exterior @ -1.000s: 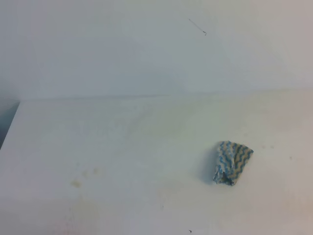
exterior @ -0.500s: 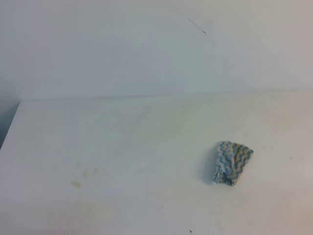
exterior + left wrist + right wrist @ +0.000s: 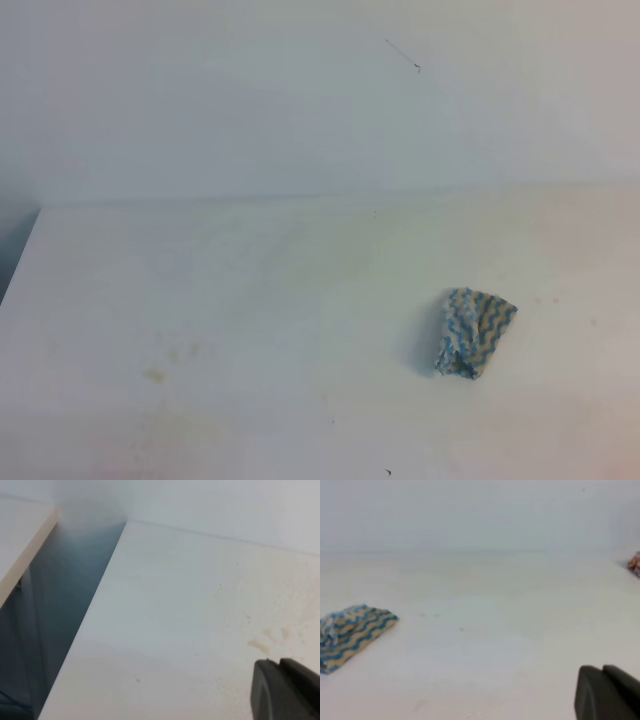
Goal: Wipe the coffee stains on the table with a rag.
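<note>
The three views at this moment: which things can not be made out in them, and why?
- Left pincer, left wrist view: only dark fingertips at the bottom edge, touching; the rest is cut off.
- Right pincer, right wrist view: the same, cut off at the bottom corner.
- Reddish thing, right wrist view: cut by the right edge, blurred, not identifiable.
- Rag, exterior high view: crumpled, folds hide its underside.
- Coffee stains: only faint tan specks on the table; no puddle shows.

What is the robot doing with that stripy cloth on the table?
Nothing yet. The rag lies bunched up on the white table, and neither arm touches it. The left gripper and the right gripper both sit shut at the corners of their own cameras. Only faint tan specks show on the table; no big coffee puddle is in view.
</note>
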`<state>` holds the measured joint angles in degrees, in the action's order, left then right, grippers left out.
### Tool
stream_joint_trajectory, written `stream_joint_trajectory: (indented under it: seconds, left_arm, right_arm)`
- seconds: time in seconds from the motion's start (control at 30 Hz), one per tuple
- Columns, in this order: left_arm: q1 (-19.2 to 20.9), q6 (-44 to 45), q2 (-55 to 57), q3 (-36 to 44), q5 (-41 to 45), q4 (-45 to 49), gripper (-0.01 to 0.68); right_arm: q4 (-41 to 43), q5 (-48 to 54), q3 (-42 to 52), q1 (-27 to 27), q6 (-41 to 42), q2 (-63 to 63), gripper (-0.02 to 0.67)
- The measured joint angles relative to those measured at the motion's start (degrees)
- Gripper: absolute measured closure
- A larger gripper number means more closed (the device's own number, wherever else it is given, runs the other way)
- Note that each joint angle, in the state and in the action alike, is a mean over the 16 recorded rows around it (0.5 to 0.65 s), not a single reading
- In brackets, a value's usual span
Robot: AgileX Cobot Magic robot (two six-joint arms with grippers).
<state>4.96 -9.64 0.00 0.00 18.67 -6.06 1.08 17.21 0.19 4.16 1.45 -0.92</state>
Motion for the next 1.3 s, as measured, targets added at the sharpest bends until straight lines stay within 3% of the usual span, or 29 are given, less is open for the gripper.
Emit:
stream_joint_trajectory:
  seconds: [0.43,1.3]
  left_arm:
    - [0.00,0.03,0.00,0.00,0.00,0.00,0.674]
    - [0.00,0.05,0.00,0.00,0.00,0.00,0.674]
  right_arm:
    - [0.00,-0.45,-0.02,3.81,0.00,0.00,0.652]
    - [0.00,-0.27,-0.02,3.94,0.00,0.08,0.652]
